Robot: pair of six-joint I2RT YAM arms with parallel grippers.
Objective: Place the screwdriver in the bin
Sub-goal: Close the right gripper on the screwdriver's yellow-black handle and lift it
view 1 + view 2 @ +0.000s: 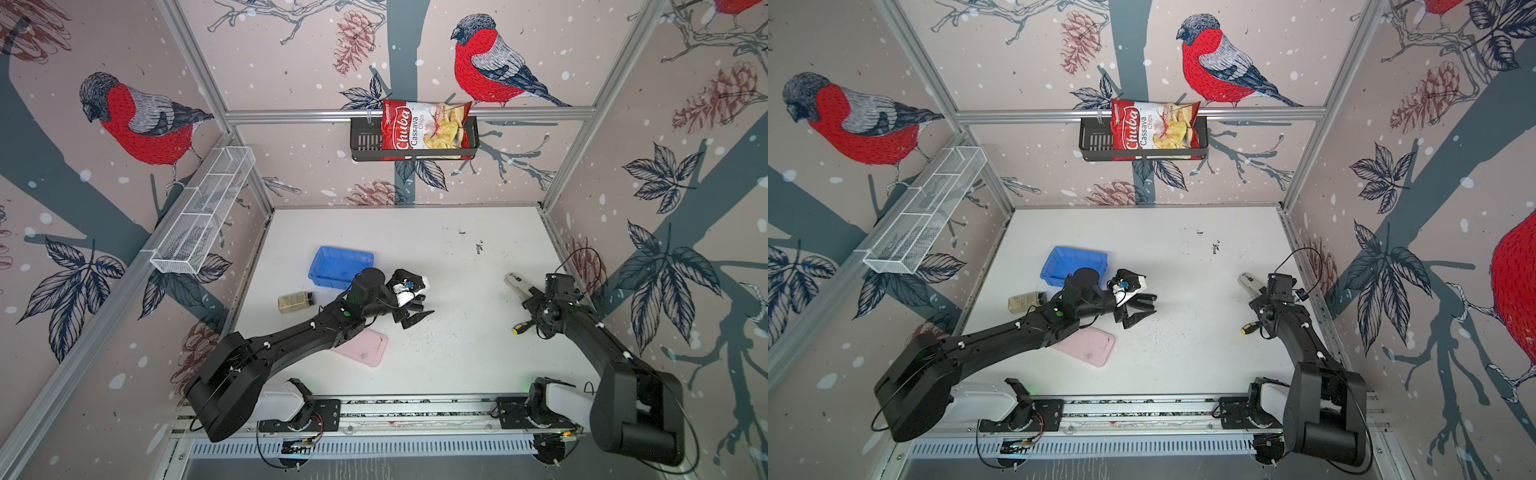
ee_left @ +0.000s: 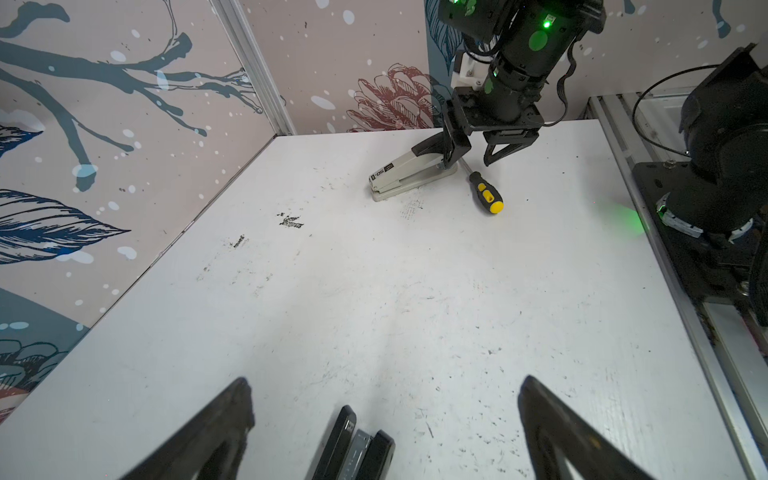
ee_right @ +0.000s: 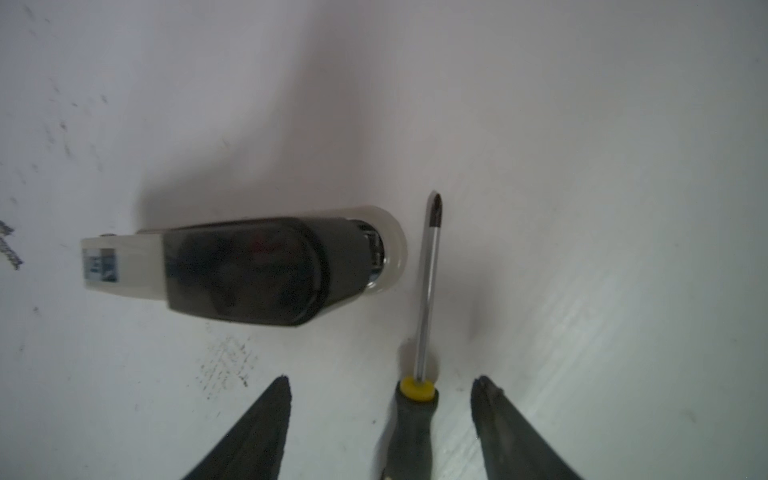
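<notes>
So the small screwdriver with the yellow-and-black handle and thin metal shaft [image 3: 423, 332] is lying flat on the white desk [image 1: 457, 257], over on the right side. It's well apart from the small rectangular bright-blue plastic bin [image 1: 338, 266], which sits on the left half. The right tool [image 3: 380, 380] is down low over it with its fingers [image 3: 274, 407] apart, one on each side of the handle. In the right wrist view there's bare desk showing on both sides, so nothing's clamped. The shaft runs just beside the rounded back end of a beige stapler with a dark top [image 3: 249, 270], and there looks to be a sliver of gap between them. The left tool [image 2: 384, 386] is spread wide and holding nothing, near the middle of the desk. A slim black stapler [image 2: 353, 449] shows between its fingers, but I can't tell if it's touching. The bin's inside looks bare from what both top views show.
</notes>
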